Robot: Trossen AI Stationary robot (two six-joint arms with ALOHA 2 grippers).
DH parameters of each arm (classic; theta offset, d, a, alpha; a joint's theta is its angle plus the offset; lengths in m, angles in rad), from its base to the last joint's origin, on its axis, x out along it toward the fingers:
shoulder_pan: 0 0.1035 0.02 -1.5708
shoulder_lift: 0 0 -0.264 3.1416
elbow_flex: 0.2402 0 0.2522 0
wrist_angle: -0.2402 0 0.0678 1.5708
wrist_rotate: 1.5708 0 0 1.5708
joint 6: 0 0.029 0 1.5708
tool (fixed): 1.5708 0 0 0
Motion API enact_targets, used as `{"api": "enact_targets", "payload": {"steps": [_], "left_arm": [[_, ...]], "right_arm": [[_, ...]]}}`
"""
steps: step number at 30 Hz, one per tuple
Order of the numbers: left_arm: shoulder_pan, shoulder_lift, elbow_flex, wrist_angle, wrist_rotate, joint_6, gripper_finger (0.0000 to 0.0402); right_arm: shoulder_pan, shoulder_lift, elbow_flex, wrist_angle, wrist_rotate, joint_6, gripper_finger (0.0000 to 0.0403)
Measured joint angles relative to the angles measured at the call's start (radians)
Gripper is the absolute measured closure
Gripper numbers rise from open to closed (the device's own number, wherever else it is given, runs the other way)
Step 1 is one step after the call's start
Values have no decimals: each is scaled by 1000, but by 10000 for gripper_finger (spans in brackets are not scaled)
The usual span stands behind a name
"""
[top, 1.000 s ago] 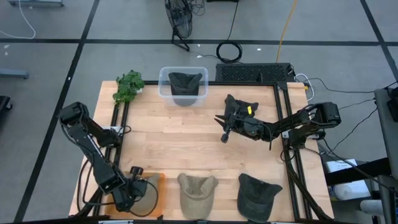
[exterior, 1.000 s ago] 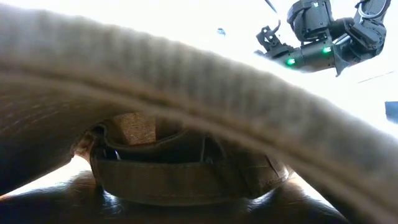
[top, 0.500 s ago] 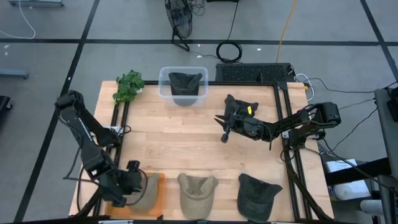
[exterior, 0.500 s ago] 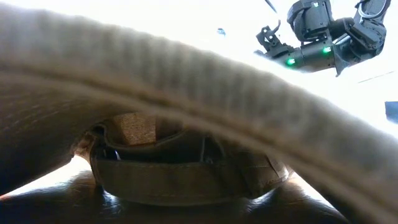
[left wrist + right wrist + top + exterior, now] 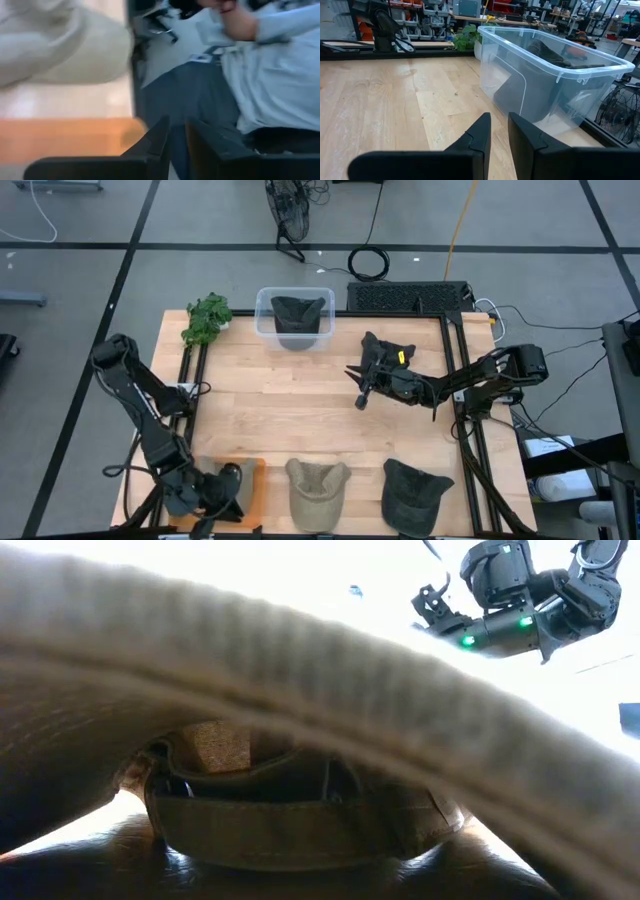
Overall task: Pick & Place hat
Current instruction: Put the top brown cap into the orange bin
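At the table's front-left corner the left hand (image 5: 232, 485) is raised, fingers narrow with nothing between them, over an orange mat beside the tan fabric hat (image 5: 317, 490). Right hand (image 5: 362, 394) hovers mid-table, fingers narrow, empty. Five hats: two tan, two dark (image 5: 414, 494), one in the clear plastic bin (image 5: 293, 317).

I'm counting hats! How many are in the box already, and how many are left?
Done: one dark hat lies in the clear bin. In hand: nothing; the left gripper is raised over the front left corner beside an orange mat, and the right gripper waits mid-table, empty. Left: two tan hats and a dark cap at the front edge, and a dark hat by the right gripper.
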Motion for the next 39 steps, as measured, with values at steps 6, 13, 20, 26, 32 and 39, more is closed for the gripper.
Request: {"api": "enact_targets", "payload": {"steps": [6, 13, 20, 26, 32, 39], "left_arm": [[-25, 46, 132, -426, -82, -79, 368], [-52, 180, 364, -635, -80, -98, 388], [-78, 311, 414, -664, 53, -94, 385], [-77, 349, 413, -757, 114, -79, 349], [-77, 348, 413, -837, 71, -81, 262], [-75, 347, 352, -838, 47, -193, 206]], "right_arm": [[0, 0, 0, -1, 0, -1, 360], [0, 0, 0, -7, 0, 3, 360], [1, 0, 0, -8, 0, 8, 360], [2, 0, 0, -10, 0, 4, 360], [2, 0, 0, -6, 0, 2, 360], [2, 0, 0, -9, 0, 1, 360]]}}
